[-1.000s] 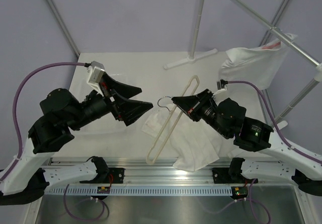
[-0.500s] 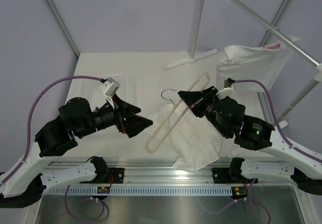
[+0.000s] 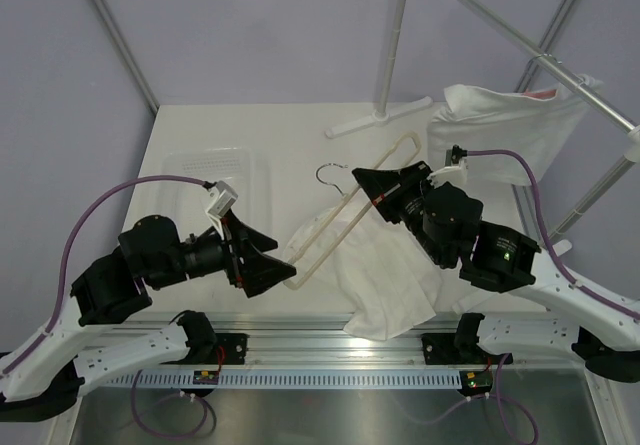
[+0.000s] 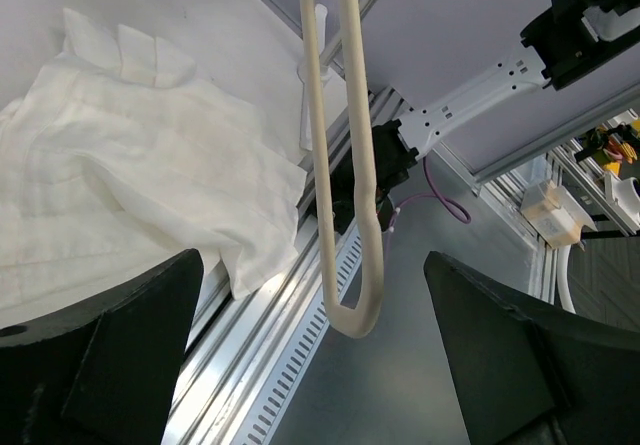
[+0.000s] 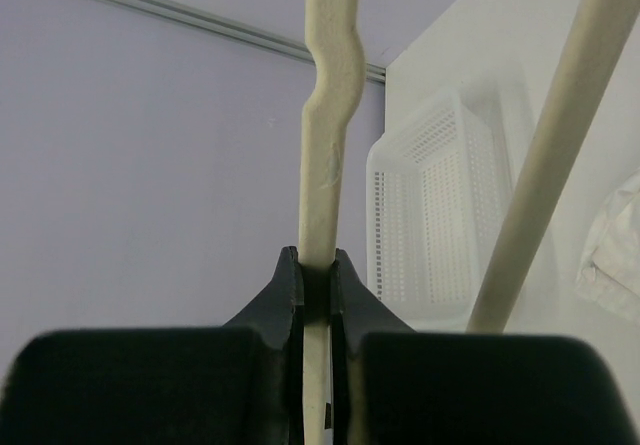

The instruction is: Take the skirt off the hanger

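Note:
The cream hanger point(image 3: 335, 227) is held tilted above the table, its hook point(image 3: 330, 172) at the back. My right gripper point(image 3: 362, 179) is shut on one of its bars, and the right wrist view shows the fingers point(image 5: 290, 285) clamped on that bar point(image 5: 322, 155). The white skirt point(image 3: 390, 275) lies crumpled on the table under and to the right of the hanger. My left gripper point(image 3: 280, 270) is open and empty by the hanger's lower end. In the left wrist view that bare end loop point(image 4: 355, 310) hangs between the open jaws, above the skirt point(image 4: 130, 185).
A clear plastic basket point(image 3: 215, 165) sits at the back left and also shows in the right wrist view point(image 5: 440, 205). A metal rack point(image 3: 395, 55) stands at the back, with another white garment point(image 3: 500, 120) hanging at the right. The table's rail edge point(image 3: 320, 340) is close to the skirt.
My left gripper has pulled back toward the near edge and lowered. My right gripper has carried the hanger farther back. The skirt still lies as it did on the table.

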### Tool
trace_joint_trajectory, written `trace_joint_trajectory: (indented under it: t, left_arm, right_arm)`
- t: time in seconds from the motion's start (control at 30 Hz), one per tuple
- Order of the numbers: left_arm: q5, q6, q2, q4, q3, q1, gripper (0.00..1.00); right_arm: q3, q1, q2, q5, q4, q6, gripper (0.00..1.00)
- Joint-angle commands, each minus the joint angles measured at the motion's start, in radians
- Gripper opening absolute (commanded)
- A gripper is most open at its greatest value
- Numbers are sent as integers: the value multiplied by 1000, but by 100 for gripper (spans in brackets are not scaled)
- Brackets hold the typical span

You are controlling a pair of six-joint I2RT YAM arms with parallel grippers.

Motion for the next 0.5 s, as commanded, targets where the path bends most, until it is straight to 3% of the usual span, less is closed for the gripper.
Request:
trace_joint_trajectory:
  t: [0.0,0.23,0.33,0.47]
  left_arm:
    - [62,-11,-21,73,-31,-7,95]
    - [19,13,-13,80,-64,-10,89]
    - [-39,25,5,57,-64,-14,74]
    - [-151,22,27,27,-52,-14,1]
  right_arm:
    - [65,7,16,67,58,-6,0]
    - [112,7,47,50,73,2,0]
    - [118,7,47,29,73,3,0]
    - [100,9,29,9,73,8,0]
